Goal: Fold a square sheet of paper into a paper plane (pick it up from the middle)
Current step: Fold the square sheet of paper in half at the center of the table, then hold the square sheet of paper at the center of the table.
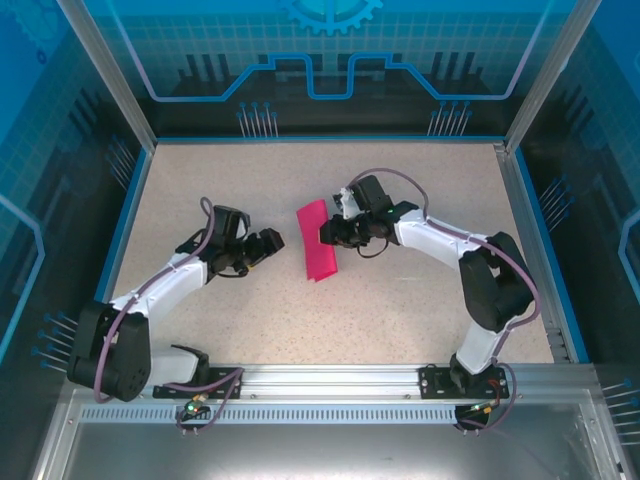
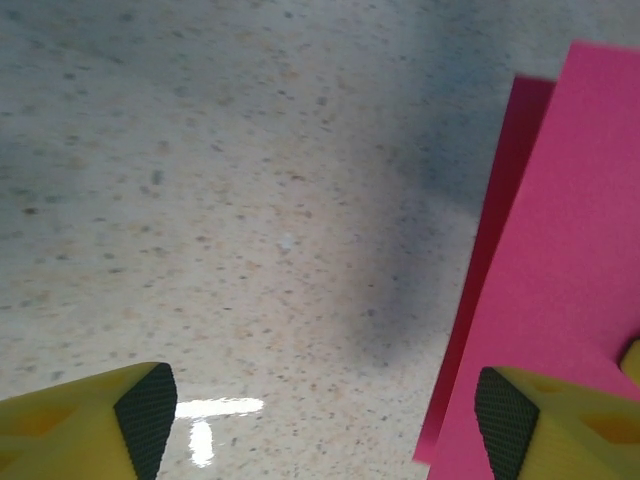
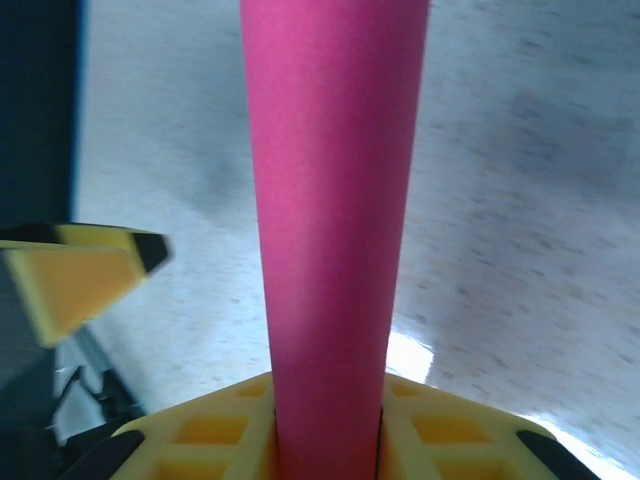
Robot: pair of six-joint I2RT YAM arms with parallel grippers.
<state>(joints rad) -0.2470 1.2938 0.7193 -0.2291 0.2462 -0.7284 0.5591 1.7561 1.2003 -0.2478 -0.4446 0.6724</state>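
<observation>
Fingers (image 3: 200,430) of our right gripper (image 3: 330,440) pinch the pink paper (image 1: 318,248), which runs up between them. The paper is folded into a narrow strip in the middle of the table (image 1: 420,300), between the two arms. Our left gripper (image 2: 320,430) stands spread just beside the strip's other long edge, with both fingers still short of the paper. We judge that a fold is being set. To do it well, we hold the right pinch firm and level. We bring the left fingers squarely onto the edge so the offset layers line up, and we close slowly so nothing crumples.
</observation>
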